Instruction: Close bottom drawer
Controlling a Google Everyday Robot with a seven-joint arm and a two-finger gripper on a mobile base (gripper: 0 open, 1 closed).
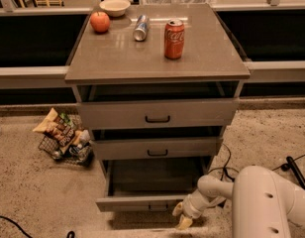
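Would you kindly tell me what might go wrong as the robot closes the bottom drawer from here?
The gripper sits by the right end of the bottom drawer, so an off-centre push may skew and jam it. Cables on the floor beside the arm could snag. A hard shove might topple the upright cola can.
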